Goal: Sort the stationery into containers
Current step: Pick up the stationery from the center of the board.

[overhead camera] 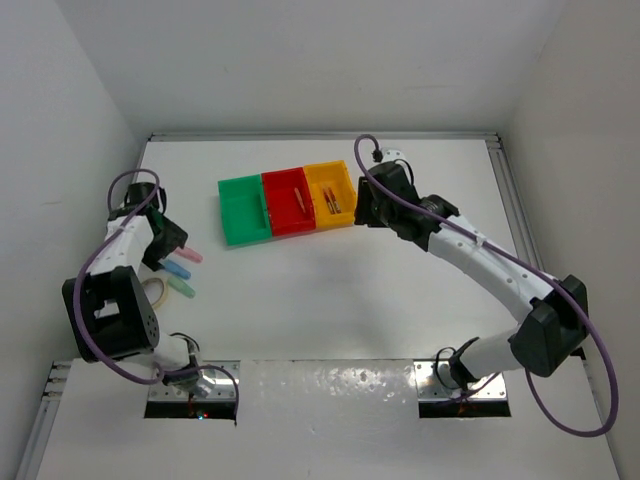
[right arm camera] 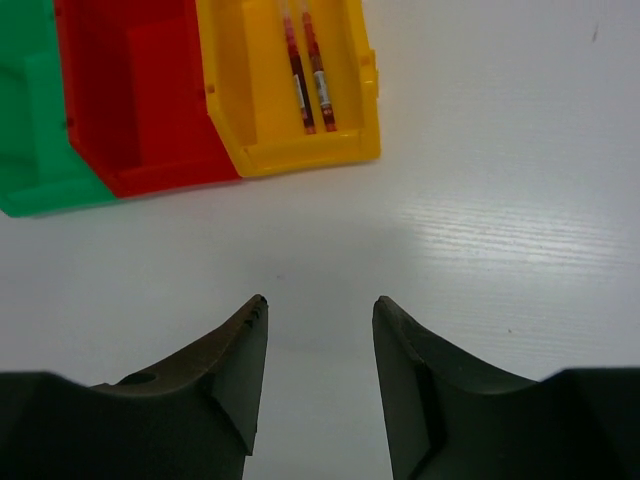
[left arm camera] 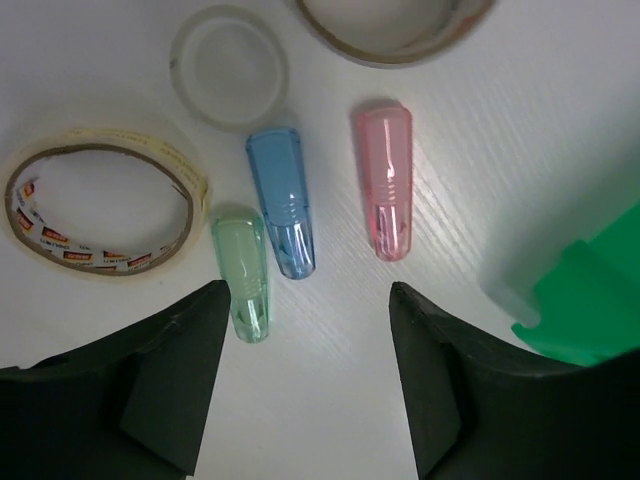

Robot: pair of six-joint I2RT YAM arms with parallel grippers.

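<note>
1. Table (overhead camera: 330, 300): white and walled in. The work splits into two zones, bins at the far centre and loose stock at the left edge.
2. Right arm (overhead camera: 480, 260) reaches diagonally across to the bins. Left arm (overhead camera: 110, 300) is folded tight over the loose pile. My read is that each arm covers its own side.
3. Containers stand joined in a row: green bin (overhead camera: 243, 215), red bin (overhead camera: 280, 210), yellow bin (right arm camera: 300, 150). Green looks empty. The open tops face up, so drops go straight in.
4. Right gripper (right arm camera: 318, 305): released, nothing between the jaws. It hangs over bare table just short of the yellow bin's near wall.
5. Left gripper (left arm camera: 305, 300): released, jaws spread wide and empty. It is poised over the near ends of the sticks, probably lining up a pick.
6. Tape roll (left arm camera: 95, 262) lies flat to the left of the sticks. A second roll (left arm camera: 380, 50) is cut off at the top of the wrist view. A clear tape ring (left arm camera: 180, 60) sits between them.
7. Sticks lie roughly parallel on the table, unsorted: pink stick (left arm camera: 383, 180), blue stick (left arm camera: 282, 200), green stick (left arm camera: 243, 275). Blue and green touch. Pink lies apart, so I judge it the cleaner first grab.
8. Two pens (right arm camera: 308, 70) lie side by side in the yellow bin, already sorted. One pen (overhead camera: 298, 195) lies in the red bin.
</note>
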